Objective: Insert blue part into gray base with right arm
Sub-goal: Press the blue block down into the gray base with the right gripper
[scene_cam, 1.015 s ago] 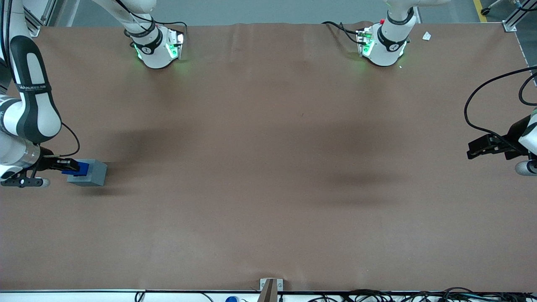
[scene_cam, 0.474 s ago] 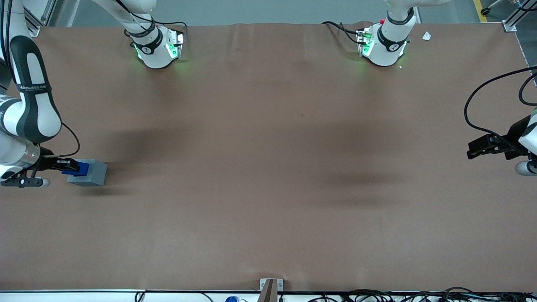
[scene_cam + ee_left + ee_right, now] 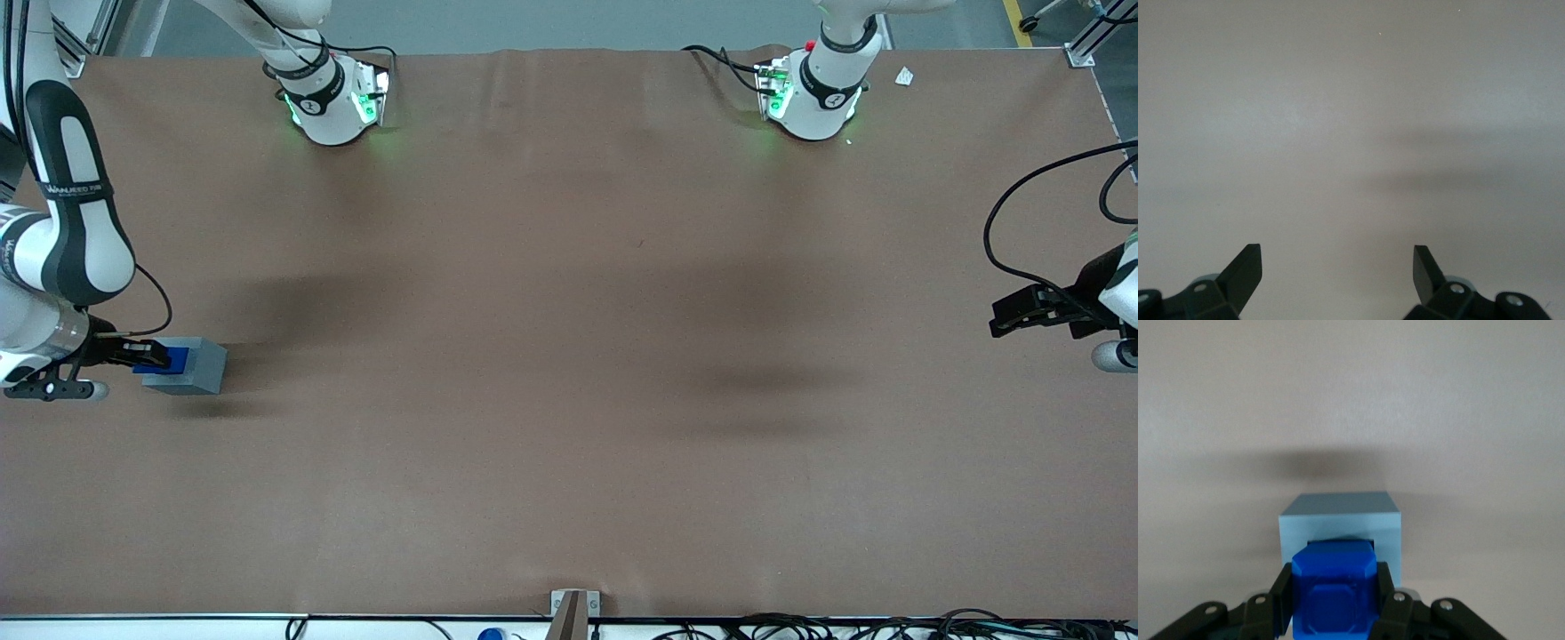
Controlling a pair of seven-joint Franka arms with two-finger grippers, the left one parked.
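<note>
The gray base stands on the brown table at the working arm's end. My right gripper is shut on the blue part and holds it at the base's top, over the square recess. In the right wrist view the blue part sits between my black fingers, its leading end at the recess opening of the gray base. The part's lower end and the recess floor are hidden.
The brown table mat stretches toward the parked arm's end. The two arm bases stand at the table edge farthest from the front camera. A small bracket sits at the edge nearest that camera.
My right gripper has moved down a little with the blue part, which now sits lower against the gray base. The base has not moved.
</note>
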